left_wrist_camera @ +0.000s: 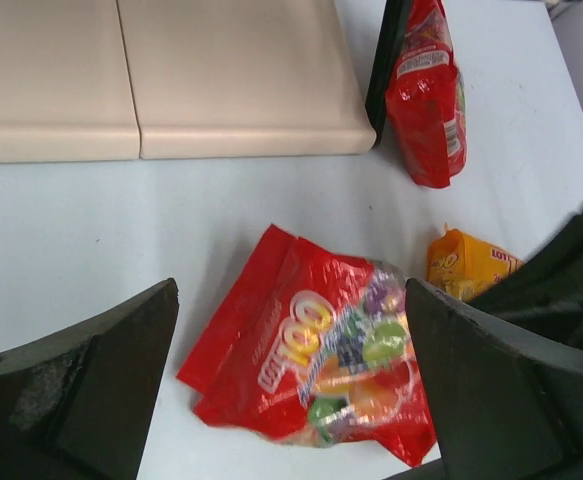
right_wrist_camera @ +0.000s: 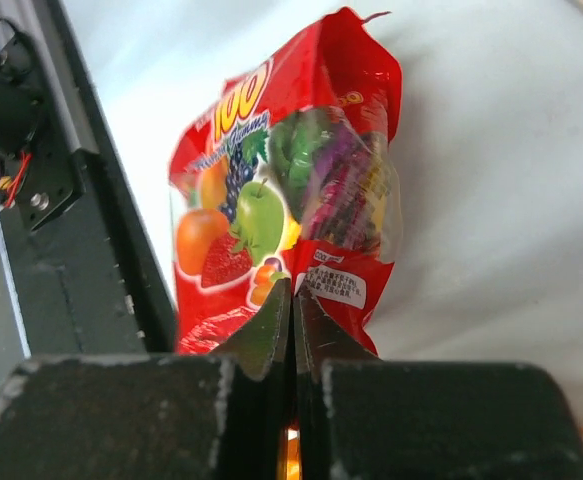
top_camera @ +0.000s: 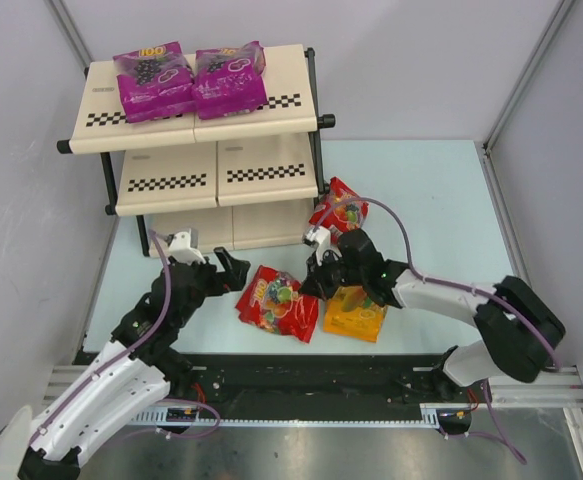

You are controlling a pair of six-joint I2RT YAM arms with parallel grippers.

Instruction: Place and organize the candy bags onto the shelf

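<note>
Red bag (top_camera: 276,300) flat, axis diagonal | right hand (right_wrist_camera: 293,295) closed at edge | left hand (left_wrist_camera: 291,290) spread

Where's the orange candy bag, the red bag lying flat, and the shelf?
orange candy bag (top_camera: 357,318): top view, middle of its front.
flat red bag (left_wrist_camera: 321,360): left wrist view, its fruit picture.
shelf (top_camera: 289,78): top view, top board.

Table (top_camera: 421,190) with shelf (top_camera: 261,185), two red pouches (top_camera: 277,302) (top_camera: 339,212), one orange pouch (top_camera: 356,315); two purple pouches (top_camera: 154,80) (top_camera: 229,78) on top tier (top_camera: 289,112).
</note>
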